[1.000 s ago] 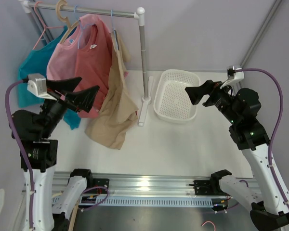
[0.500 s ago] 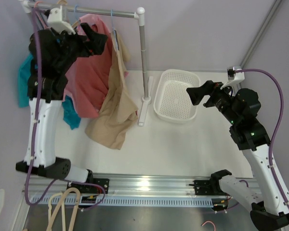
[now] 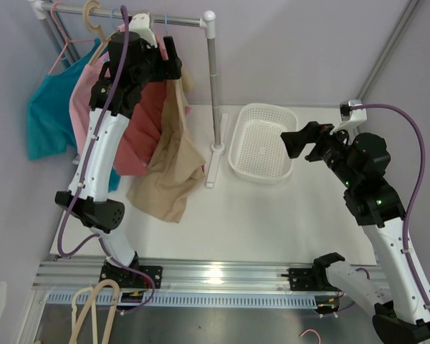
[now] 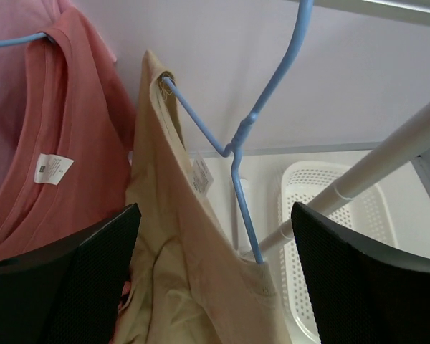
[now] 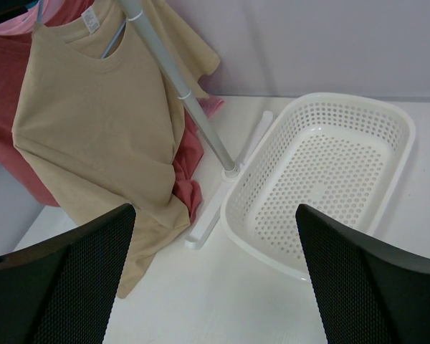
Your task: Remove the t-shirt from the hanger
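Tan t-shirt (image 4: 165,236): on the blue hanger (image 4: 269,79), up on the rail (image 3: 190,22), last in the row.
Left gripper (image 4: 213,215): up high, just in front of the shirt, jaws wide, holding nothing.
Right gripper (image 5: 215,209): well apart, near the white basket (image 5: 272,179), jaws wide, holding nothing.
Done: nothing yet.
Left to do: grab the shirt, pull it off the hanger.

Tan t-shirt (image 4: 193,287) on blue hanger (image 4: 254,122)
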Robot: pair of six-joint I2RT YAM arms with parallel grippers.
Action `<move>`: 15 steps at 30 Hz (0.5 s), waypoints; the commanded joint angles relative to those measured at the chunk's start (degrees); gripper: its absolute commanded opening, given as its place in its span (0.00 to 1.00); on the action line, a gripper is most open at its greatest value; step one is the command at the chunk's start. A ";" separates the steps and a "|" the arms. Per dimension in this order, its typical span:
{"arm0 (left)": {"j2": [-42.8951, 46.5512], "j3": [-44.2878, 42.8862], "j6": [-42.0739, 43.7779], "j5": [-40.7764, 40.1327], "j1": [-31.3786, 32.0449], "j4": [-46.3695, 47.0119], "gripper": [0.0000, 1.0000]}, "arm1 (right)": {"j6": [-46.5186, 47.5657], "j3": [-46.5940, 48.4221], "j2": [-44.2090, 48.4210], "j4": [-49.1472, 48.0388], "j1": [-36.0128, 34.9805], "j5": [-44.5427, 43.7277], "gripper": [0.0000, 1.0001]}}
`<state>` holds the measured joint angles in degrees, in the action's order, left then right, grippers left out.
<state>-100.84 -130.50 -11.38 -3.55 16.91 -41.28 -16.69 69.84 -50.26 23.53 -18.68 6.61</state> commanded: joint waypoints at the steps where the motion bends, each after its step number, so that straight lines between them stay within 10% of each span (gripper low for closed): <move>1: -0.94 -3.18 3.11 -5.67 1.81 2.95 0.92 | 1.13 1.88 0.95 0.64 -0.22 -1.16 1.00; 15: -4.19 -3.62 7.33 -14.98 6.65 11.57 0.82 | 1.83 1.26 2.10 1.70 0.48 -2.13 0.99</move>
<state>-103.96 -130.87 -5.96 -14.92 22.85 -32.75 -15.84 69.84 -48.99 25.04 -18.61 4.93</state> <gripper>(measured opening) 0.828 0.993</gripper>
